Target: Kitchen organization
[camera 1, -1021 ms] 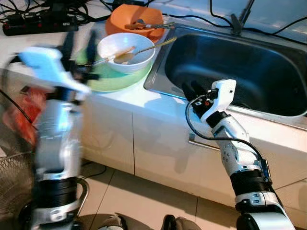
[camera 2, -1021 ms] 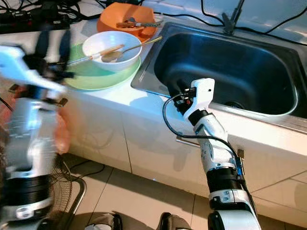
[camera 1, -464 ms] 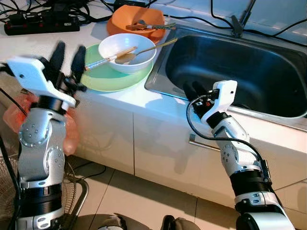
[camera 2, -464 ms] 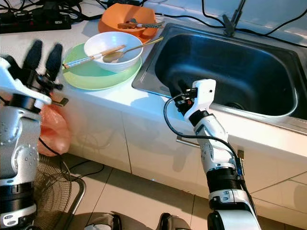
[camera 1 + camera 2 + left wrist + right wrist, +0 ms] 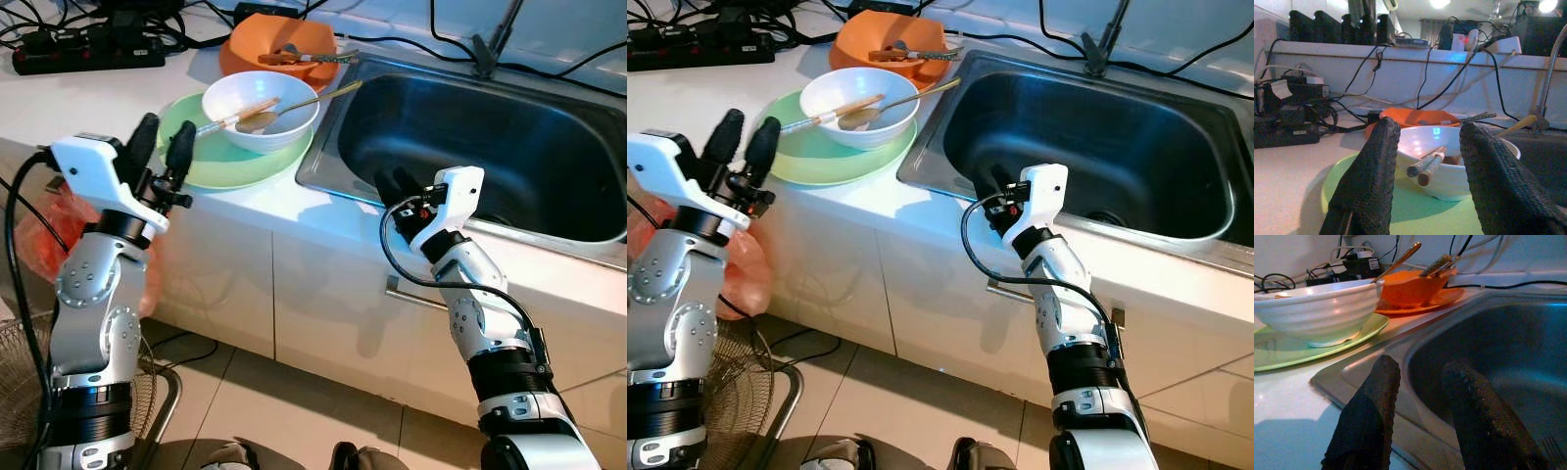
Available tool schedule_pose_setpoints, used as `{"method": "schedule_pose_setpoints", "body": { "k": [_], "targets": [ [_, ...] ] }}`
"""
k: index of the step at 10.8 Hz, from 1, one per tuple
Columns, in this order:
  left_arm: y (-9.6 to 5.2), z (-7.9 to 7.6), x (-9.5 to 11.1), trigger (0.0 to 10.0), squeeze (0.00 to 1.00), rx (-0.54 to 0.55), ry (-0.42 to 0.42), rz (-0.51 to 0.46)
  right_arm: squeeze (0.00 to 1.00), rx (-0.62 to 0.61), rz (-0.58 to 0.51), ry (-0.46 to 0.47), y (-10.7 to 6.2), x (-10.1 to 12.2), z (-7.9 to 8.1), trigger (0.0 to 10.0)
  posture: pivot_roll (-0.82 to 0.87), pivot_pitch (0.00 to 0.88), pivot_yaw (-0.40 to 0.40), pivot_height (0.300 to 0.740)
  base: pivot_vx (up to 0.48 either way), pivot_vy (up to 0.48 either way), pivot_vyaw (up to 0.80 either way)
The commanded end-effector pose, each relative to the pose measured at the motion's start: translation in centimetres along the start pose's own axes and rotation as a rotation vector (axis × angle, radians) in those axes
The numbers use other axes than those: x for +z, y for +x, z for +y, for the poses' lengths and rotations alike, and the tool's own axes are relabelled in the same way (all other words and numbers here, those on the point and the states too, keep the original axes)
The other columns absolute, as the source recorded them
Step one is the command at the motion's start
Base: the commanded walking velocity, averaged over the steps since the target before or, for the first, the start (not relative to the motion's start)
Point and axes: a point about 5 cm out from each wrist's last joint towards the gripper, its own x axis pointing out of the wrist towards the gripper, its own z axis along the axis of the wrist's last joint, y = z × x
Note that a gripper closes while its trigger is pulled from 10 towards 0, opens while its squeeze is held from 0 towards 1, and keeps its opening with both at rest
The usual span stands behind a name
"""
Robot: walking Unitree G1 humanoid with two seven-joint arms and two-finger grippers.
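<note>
The left hand has its fingers spread, framing a white bowl with chopsticks on a green plate.

Both eye views are bright and sharp, lit evenly from above. The white countertop is nearly washed out, and the steel sink reads dark with a soft sheen. The wrist views are dimmer and grainier with a blue cast; ceiling lamps flare, and the close black fingers look soft.
</note>
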Motion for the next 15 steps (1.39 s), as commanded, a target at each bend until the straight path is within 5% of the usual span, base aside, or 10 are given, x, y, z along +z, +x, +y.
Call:
{"method": "schedule_pose_setpoints", "body": {
  "k": [1, 8, 13, 15],
  "targets": [
    [0.5, -0.5, -0.1, 10.0, 0.0, -0.033, -0.01, 0.0, 0.0, -0.052, 0.104, 0.043, -1.2, -2.5, -0.7, 10.0, 0.06, 0.14, -0.017, 0.74, 0.0, 0.0, 0.0],
    [0.8, -0.8, 0.2, 10.0, 0.0, -0.041, -0.009, -0.018, 0.0, -0.061, 0.095, 0.059, -0.9, -2.8, -0.4, 10.0, 0.07, 0.13, -0.015, 0.74, 0.0, 0.0, 0.0],
    [0.4, 0.7, 1.8, 10.0, 0.0, 0.024, 0.033, -0.073, 0.0, -0.057, 0.099, 0.063, -0.8, -2.9, -0.3, 10.0, 0.08, 0.127, -0.021, 0.74, 0.0, 0.0, 0.0],
    [0.1, 1.0, 0.7, 10.0, 0.0, 0.036, 0.027, -0.033, 0.0, -0.058, 0.102, 0.065, -0.8, -3.0, -0.3, 10.0, 0.07, 0.136, -0.026, 0.74, 0.0, 0.0, 0.0]
  ]
}}
